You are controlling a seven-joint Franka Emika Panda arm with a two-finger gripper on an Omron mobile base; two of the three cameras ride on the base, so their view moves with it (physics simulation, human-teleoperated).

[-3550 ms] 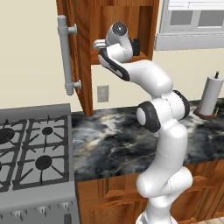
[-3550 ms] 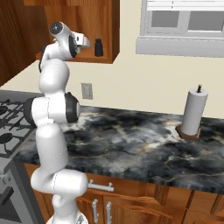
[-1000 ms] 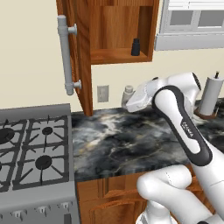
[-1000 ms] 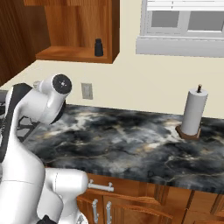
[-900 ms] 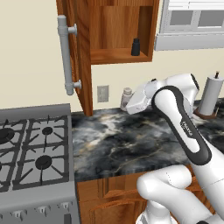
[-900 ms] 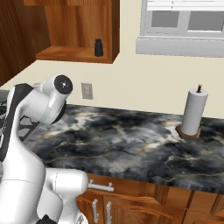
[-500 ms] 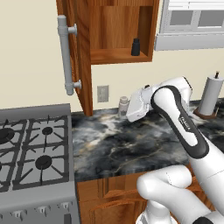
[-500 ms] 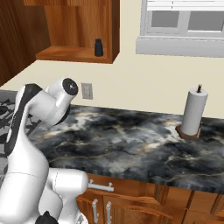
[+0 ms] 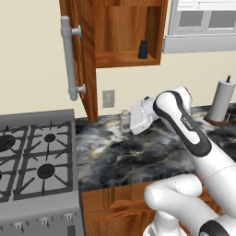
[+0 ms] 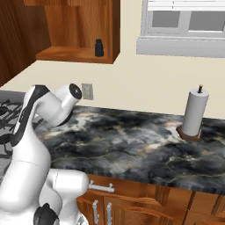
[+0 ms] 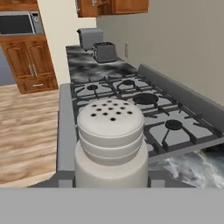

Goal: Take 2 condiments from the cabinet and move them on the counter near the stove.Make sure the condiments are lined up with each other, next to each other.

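Even, flat light fills all three rendered views, with no clear single source. The wall (image 9: 32, 69) reads uniformly pale and bright. Soft shading darkens the inside of the cabinet (image 9: 124, 32), and a faint shadow lies under the arm on the counter (image 9: 120, 156). No glare shows on the stove (image 9: 37, 152); only mild sheen marks the stone. The hand view is coarse and slightly soft: the shaker (image 11: 110, 144) up close looks blurry, and the far cupboards (image 11: 28, 61) are pixelated. Straight edges stay straight.
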